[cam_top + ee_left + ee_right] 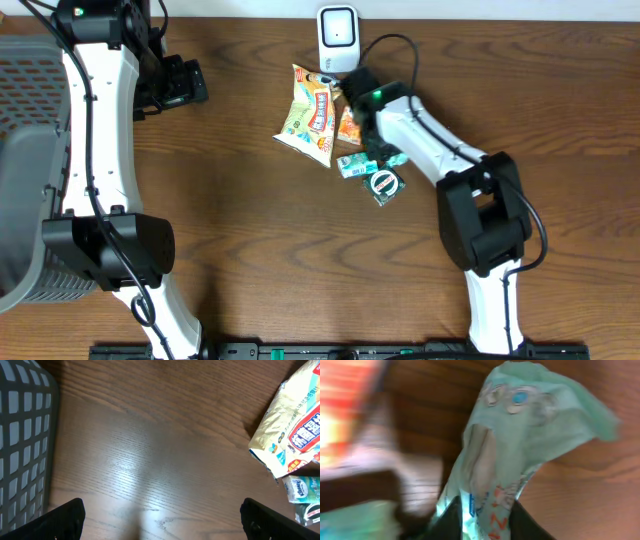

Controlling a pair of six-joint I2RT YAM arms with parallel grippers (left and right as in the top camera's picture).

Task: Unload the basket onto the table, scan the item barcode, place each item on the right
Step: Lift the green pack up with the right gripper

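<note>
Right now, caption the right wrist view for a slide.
Right gripper pinches a green packet, wood table behind, view blurred.

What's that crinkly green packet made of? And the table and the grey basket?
The pale green crinkly packet: probably thin plastic film, slightly shiny, creased. The brown table: wood or wood-look laminate, by its grain lines and glare. The grey grid basket: likely moulded plastic, matte, with even square holes.
</note>
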